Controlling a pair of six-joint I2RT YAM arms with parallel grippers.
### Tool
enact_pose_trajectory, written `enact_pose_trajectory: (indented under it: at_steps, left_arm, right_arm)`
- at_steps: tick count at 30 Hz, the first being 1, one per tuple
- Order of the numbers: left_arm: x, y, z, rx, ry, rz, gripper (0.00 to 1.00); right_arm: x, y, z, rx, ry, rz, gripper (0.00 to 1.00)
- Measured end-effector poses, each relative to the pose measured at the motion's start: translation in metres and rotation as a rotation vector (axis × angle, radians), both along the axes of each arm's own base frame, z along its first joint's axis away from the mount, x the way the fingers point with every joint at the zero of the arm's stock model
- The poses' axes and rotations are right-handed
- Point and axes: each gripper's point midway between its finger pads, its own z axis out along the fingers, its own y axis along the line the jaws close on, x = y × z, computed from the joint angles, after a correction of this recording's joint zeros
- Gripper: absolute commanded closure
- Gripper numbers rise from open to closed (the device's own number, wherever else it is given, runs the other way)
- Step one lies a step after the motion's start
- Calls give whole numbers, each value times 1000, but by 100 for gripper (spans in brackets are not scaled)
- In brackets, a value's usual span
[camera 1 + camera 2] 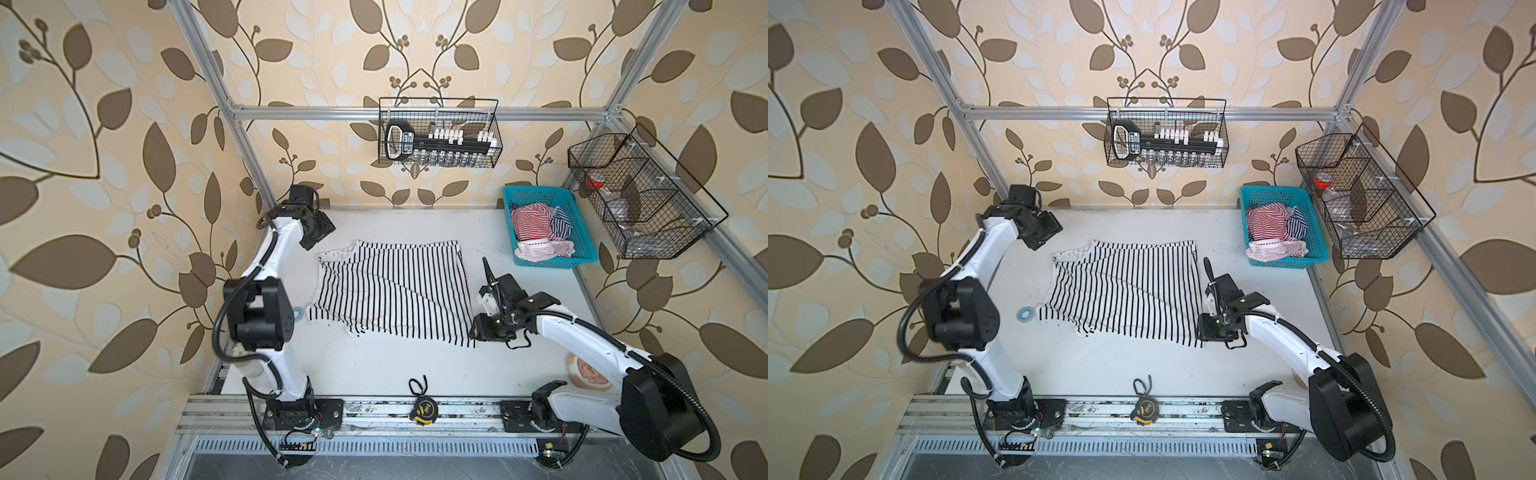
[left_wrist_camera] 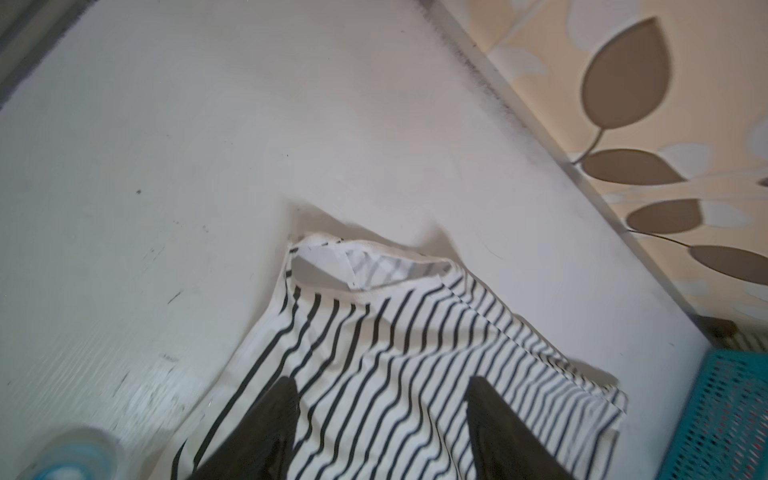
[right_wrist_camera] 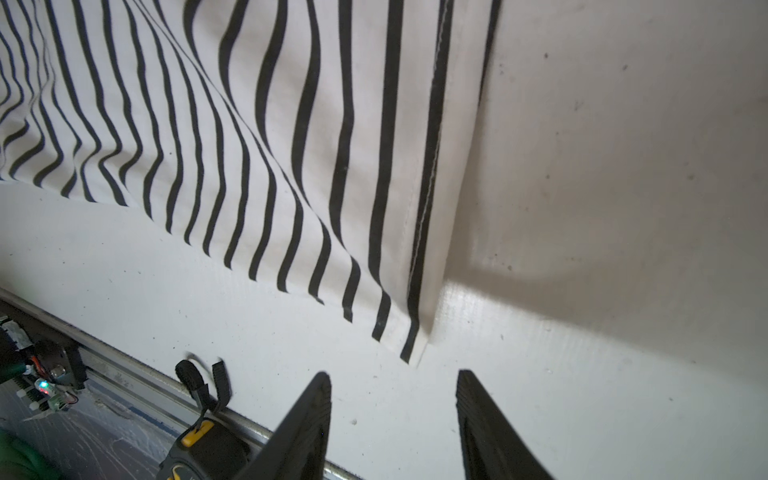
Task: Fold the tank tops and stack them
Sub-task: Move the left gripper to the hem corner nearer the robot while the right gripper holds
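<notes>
Lying crosswise, tank top [image 1: 395,291] neckline leftward

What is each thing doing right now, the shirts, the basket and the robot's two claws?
black-and-white tank top: spread on the table, wrinkled, not held
red-and-white tank top: crumpled in the turquoise basket
navy-and-white tank top: crumpled in the basket, beside the red one
turquoise basket: upright, holding both crumpled tops
left gripper: open, empty, above the spread top's neck end
right gripper: open, empty, beside its hem corner

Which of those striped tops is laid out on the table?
The black-and-white tank top; the red-and-white one and the navy-and-white one lie crumpled in the turquoise basket.
</notes>
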Motion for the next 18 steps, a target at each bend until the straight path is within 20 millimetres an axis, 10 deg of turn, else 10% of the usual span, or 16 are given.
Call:
enact_pose_trajectory:
  at_steps: [5,10,18]
  left_arm:
    - [-88,-47,19,6,-22,-140,42]
    - [-162,-83,-49,29,197,-289,53]
    - [-247,-78,-127,33,460,-303,62]
  right_arm:
    - [-4,4,-8,9,11,14,48]
    - [-4,7,-13,17,7,21,49]
    - [-8,5,-25,17,19,10,56]
